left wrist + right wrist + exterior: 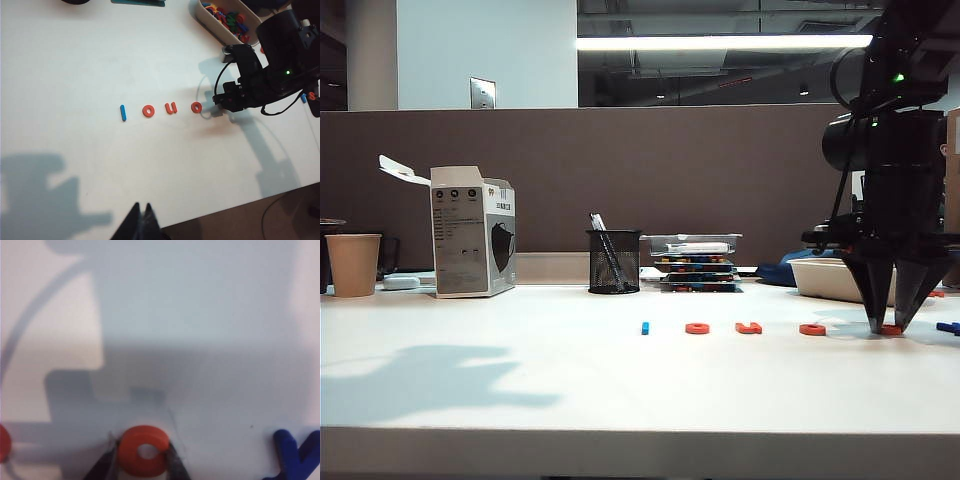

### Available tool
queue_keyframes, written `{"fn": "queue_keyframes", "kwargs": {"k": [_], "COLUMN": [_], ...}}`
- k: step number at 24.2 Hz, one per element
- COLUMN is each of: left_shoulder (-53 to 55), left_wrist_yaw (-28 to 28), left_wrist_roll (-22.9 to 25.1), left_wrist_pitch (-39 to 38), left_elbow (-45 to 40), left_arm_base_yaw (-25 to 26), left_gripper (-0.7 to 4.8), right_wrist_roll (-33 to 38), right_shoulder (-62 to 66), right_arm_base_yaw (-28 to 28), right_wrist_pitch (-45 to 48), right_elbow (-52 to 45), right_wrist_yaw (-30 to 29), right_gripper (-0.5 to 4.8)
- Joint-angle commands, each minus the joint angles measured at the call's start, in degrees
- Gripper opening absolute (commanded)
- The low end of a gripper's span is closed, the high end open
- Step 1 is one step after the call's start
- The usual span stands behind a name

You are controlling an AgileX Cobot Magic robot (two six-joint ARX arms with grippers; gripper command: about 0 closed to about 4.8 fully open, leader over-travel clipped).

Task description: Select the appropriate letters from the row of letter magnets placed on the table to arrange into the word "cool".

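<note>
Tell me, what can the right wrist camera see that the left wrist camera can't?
Only the right wrist view shows the right gripper shut on the orange c magnet, with a dark blue letter beside it. Only the left wrist view shows the blue bar magnet, two more orange-red letters, the bin of letters and the closed left gripper held above the table. Both show the white table and the orange ring next to the c.

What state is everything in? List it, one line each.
Right gripper: closed around orange-red C-shaped letter magnet, flat on white table.
Left gripper: shut, empty, above the table.
White cardboard box: upright, top flap open.
Brown paper cup: upright.
Black mesh pen holder: upright, pens inside.
</note>
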Motion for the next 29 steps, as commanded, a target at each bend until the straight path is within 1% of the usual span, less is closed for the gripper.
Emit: {"fn": "queue_keyframes", "kwargs": {"k": [1,6,8,10,13,15,19,20,24,29], "left_shoulder": [-0.22,-0.22,-0.22,-0.22,-0.22,-0.22,-0.22,-0.22,-0.22,-0.24], "left_wrist_yaw": [-0.20,-0.22,-0.20,-0.20,-0.20,-0.20,-0.20,-0.20,-0.20,-0.22], "left_wrist_roll": [0.26,0.26,0.26,0.24,0.24,0.24,0.24,0.24,0.24,0.26], "left_wrist_pitch": [0.31,0.35,0.33,0.35,0.39,0.81,1.22,1.27,1.27,1.27], "left_elbow": [0.35,0.35,0.35,0.35,0.35,0.35,0.35,0.35,0.35,0.35], "left_arm_base_yaw": [-0.02,-0.02,-0.02,-0.02,-0.02,-0.02,-0.02,-0.02,-0.02,-0.02], "left_gripper": [-0.05,-0.05,-0.05,-0.05,-0.05,-0.05,-0.05,-0.05,-0.05,-0.05], "right_wrist_roll": [-0.13,0.13,2.19,5.77,7.82,11.63,15.65,17.18,21.97,25.64], "right_shoulder": [-1.79,-4.94,-7.06,-9.25,-11.13,-12.74,-12.85,-12.85,-12.72,-10.43], "right_arm_base_yaw": [0.13,0.17,0.28,1.22,3.37,7.96,14.56,17.75,23.91,28.44], "right_wrist_pitch": [-0.13,-0.35,-1.90,-4.50,-6.05,-7.96,-8.39,-6.64,-0.98,3.28], "right_elbow": [0.09,0.04,0.02,0.00,0.00,-0.13,-0.39,-0.98,-4.00,-6.80], "right_wrist_yaw": [-0.31,-0.31,-0.33,-0.33,-0.31,-0.33,-0.28,-0.24,-0.26,-0.04], "right_gripper": [1.03,1.03,1.03,1.03,1.03,1.03,1.03,1.03,1.03,1.03]}}
